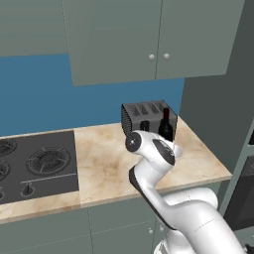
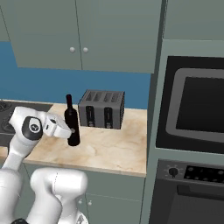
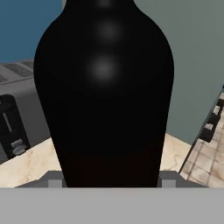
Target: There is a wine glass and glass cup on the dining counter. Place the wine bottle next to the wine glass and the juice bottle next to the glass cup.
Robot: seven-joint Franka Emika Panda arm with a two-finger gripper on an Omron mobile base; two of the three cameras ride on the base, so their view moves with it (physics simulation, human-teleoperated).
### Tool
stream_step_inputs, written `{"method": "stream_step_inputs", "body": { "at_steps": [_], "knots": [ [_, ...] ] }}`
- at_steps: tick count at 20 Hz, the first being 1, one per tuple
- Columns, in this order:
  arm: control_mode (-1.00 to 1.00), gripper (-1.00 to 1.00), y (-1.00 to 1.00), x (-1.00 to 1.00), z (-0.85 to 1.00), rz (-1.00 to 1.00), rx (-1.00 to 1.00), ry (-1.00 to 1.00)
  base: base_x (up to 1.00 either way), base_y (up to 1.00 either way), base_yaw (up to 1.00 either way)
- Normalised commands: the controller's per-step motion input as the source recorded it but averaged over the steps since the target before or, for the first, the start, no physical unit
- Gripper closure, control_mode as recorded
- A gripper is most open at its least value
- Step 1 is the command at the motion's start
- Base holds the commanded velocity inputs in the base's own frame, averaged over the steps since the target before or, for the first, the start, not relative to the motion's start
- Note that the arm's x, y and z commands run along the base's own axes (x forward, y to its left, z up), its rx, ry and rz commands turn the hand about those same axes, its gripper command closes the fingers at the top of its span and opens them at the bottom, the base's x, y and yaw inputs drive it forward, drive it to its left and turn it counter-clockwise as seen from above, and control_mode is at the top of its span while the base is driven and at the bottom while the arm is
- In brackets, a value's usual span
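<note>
The wine bottle (image 2: 71, 118), slim and near-black, stands upright over the beige marbled counter (image 2: 109, 148) in front of the toaster. My gripper (image 2: 72, 132) is shut on its lower body from the left. In the hand view the wine bottle (image 3: 105, 87) sits right between my two fingertips (image 3: 54, 181), pressed on both sides. In the left base view the wine bottle (image 1: 165, 124) rises behind my wrist. Whether its base touches the counter I cannot tell. The wine glass, glass cup, juice bottle and dining counter are out of view.
A dark grey four-slot toaster (image 2: 103, 109) stands close behind the bottle against the blue wall. A black hob (image 1: 34, 163) lies to the left. A tall oven unit (image 2: 192, 105) bounds the counter on the right, with cabinets (image 1: 149, 39) overhead.
</note>
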Motion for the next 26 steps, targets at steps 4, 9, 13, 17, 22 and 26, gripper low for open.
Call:
{"method": "stream_step_inputs", "body": {
  "at_steps": [4,9,13,17,22,26],
  "knots": [
    [-1.0,1.0,0.13,-0.18,0.31,0.03,0.0,0.0,0.0,0.0,0.0],
    [-1.0,1.0,0.16,-0.26,0.25,0.03,0.0,0.0,0.0,0.0,0.0],
    [-1.0,1.0,0.12,-0.19,0.17,0.01,0.0,0.0,0.0,0.0,0.0],
    [-1.0,1.0,0.0,0.0,0.03,0.0,0.01,0.0,0.0,0.0,0.0],
    [-1.0,1.0,0.0,0.0,0.0,0.0,0.0,0.0,0.0,0.0,0.0],
    [-1.0,1.0,0.0,0.0,0.0,0.0,0.0,0.0,0.0,0.0,0.0]
  ]
}}
